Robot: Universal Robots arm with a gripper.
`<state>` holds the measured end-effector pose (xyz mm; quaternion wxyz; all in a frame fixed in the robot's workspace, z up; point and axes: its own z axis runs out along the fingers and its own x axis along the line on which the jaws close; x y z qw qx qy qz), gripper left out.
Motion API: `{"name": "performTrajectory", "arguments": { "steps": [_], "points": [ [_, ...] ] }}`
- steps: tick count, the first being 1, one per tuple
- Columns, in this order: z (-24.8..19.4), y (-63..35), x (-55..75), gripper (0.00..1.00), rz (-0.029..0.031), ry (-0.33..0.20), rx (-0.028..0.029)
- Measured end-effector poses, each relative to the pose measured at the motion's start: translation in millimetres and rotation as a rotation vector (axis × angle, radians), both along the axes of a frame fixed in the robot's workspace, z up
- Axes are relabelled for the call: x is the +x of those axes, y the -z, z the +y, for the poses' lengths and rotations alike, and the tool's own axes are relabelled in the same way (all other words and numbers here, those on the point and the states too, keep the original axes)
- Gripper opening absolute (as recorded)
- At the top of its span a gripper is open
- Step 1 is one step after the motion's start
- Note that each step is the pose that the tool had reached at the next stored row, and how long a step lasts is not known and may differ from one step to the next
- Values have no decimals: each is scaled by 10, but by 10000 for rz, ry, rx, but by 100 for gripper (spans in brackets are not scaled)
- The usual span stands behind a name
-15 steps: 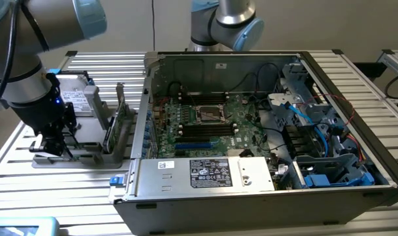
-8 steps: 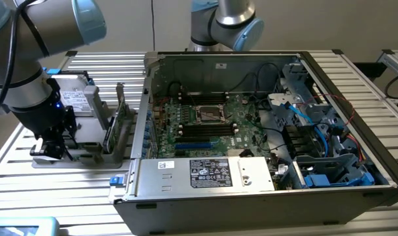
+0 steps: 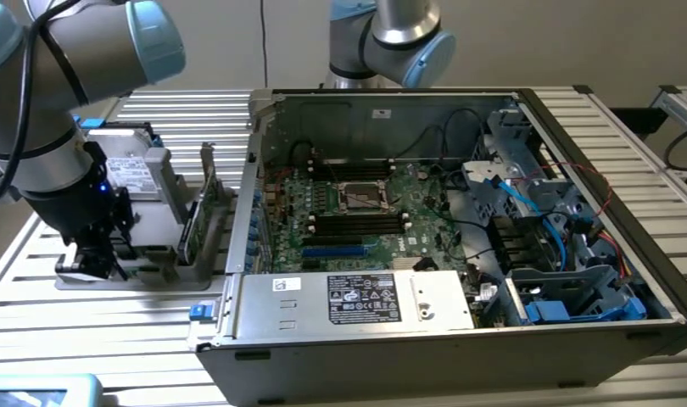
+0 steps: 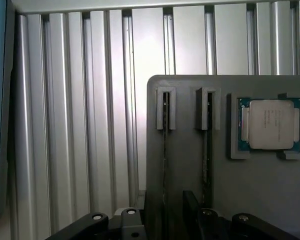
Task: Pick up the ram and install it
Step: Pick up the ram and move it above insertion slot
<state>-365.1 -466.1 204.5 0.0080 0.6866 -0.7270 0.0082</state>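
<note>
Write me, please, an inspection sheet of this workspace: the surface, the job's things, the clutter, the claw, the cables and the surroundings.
Surface: table of aluminium slats.
Job's things: the ram stands on edge in a slot of the grey holder; the open computer case lies beside it, with its motherboard uncovered.
Clutter: processor in the holder's recess; hard drive and expansion card stand on the holder.
Grippers: claw is open, low over the holder, with fingers either side of the ram; contact cannot be told.
Cables: blue cables inside the case; black cable along the arm.
Surroundings: second arm behind the case; pale wall.
</note>
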Motion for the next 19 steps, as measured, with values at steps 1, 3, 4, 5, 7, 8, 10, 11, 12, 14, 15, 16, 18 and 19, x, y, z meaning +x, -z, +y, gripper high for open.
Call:
{"name": "performTrajectory", "arguments": {
  "steps": [1,3,4,5,7,8,10,11,12,14,15,16,18,19],
  "points": [
    [0,9,0,42,-1,0,1],
    [0,26,0,42,-1,0,1],
    [0,35,-1,42,-1,0,1],
    [-1,42,-2,42,1,0,0],
    [0,52,-7,42,0,-1,0],
    [0,57,-10,42,-1,0,1],
    [0,65,-15,34,-2,-1,3],
    [0,70,-18,34,-1,-1,3],
    [0,77,-20,27,0,0,3],
    [0,80,-23,22,2,1,14],
    [0,78,-24,16,1,2,21],
    [0,65,-24,14,-6,3,35],
    [0,12,-24,14,-10,4,48],
    [-1,-19,-24,14,-11,4,51]
  ]
}}
